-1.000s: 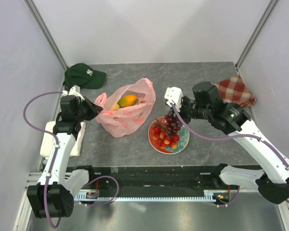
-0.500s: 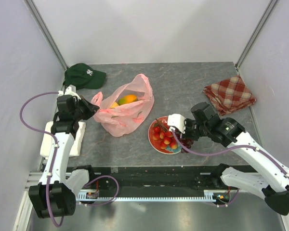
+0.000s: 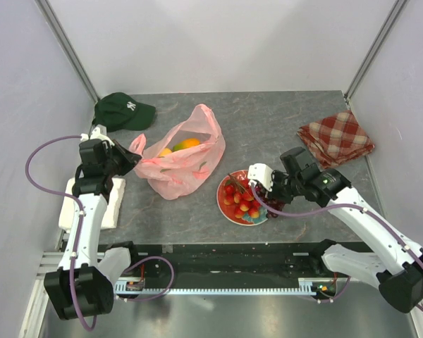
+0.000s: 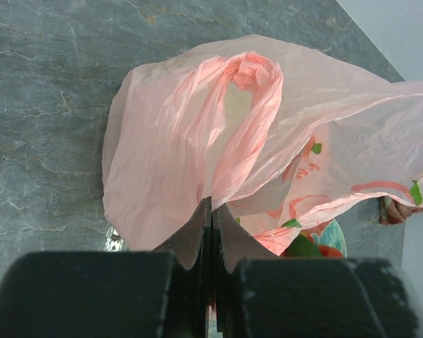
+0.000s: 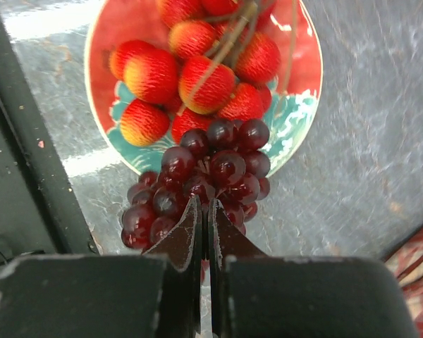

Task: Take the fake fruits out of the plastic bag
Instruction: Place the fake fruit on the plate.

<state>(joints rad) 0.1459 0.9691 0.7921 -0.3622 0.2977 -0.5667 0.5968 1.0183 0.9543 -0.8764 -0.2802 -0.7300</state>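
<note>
1. Fake fruits (image 3: 189,144) sit in two places: some are inside the pink bag (image 3: 180,169) and some are on or at the plate (image 3: 221,197).
2. Through the bag's open mouth I see an orange-yellow fruit (image 3: 190,143). A yellow fruit (image 3: 166,151) lies just beside it on its left in the overhead view.
3. The bag lies crumpled on the table (image 3: 268,120), left of the middle, between my two arms and nearer the left one.
4. My left gripper (image 4: 211,211) is pressed together on a fold of the bag's thin film. The pink plastic rises from the fingertips toward a twisted handle loop (image 4: 250,70).
5. Red berries (image 5: 204,84) lie in a cluster on the plate, touching one another, with thin stems running across them.
6. My right gripper (image 5: 203,204) is pinched on the grape bunch (image 5: 215,172), its fingers almost touching.
7. The bunch straddles the plate's rim on the side nearest my right arm. Its far grapes touch the berries, and its near grapes hang over the bare table.
8. A green cap (image 3: 123,110) rests at the far left corner, and a checked cloth (image 3: 336,137) lies at the far right, well apart from the plate.
9. A white block (image 3: 115,204) sits under my left arm.
</note>
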